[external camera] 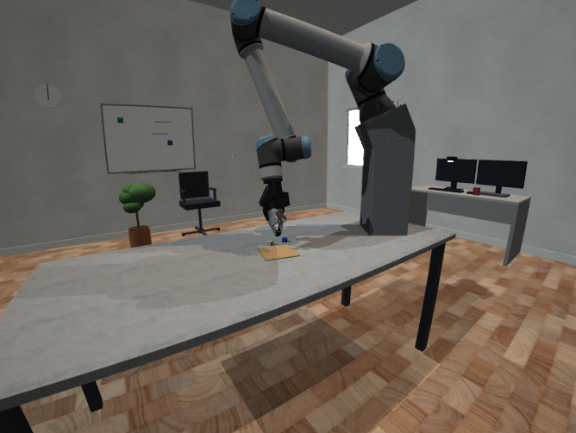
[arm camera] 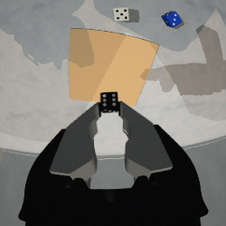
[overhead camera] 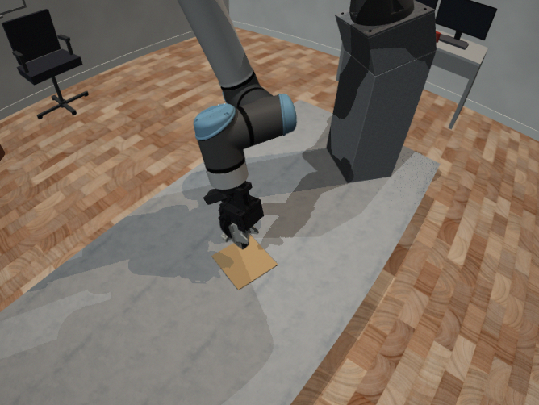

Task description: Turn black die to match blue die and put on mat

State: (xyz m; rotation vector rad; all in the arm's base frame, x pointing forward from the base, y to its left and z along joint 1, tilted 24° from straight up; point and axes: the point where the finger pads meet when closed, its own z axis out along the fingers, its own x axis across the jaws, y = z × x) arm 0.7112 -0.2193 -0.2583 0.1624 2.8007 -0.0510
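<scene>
1. You have the gripper [arm camera: 109, 108] clenched on the black die [arm camera: 109, 101], pinched between the two grey fingertips, and in the exterior view it hangs above the table [external camera: 140, 298] rather than resting on it.
2. In the wrist view the die's face toward the camera shows six white pips in two columns of three; its other faces are hidden from you.
3. From the wrist camera the die appears over the near edge of the tan mat [arm camera: 113, 63], a flat square lying around the middle of the bench, closer to the end where the arm's pedestal [overhead camera: 378, 100] stands.
4. Beyond the mat's far edge you see the white die [arm camera: 120, 14] and, well apart to its right, the blue die [arm camera: 172, 19], both flat on the grey top and off the mat.
5. The white die shows five dark pips on top; the blue die's pips are too small for you to count with confidence.
6. In the top view the wrist leans so the fingers angle down toward the mat's corner [overhead camera: 250, 238] nearest the pedestal.
7. Writing: the whiteboard [external camera: 147, 138] on the back wall carries two short reddish lines, too small to read, plus a green and a blue square. No brand marks are legible anywhere.
</scene>
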